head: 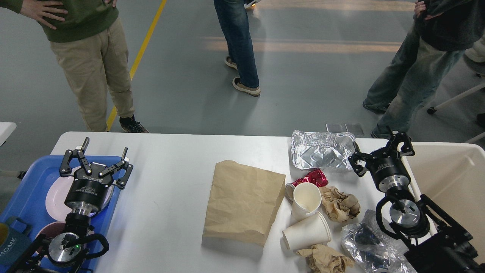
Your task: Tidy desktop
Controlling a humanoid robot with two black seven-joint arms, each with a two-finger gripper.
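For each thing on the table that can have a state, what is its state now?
left gripper: open, empty, above the blue tray
right gripper: open, empty, beside the foil container
foil container: empty, dented
brown paper bag: lying flat
upper paper cup: upright, mouth visible
lower paper cup: on its side
brown paper wads: crumpled
beige bin: open
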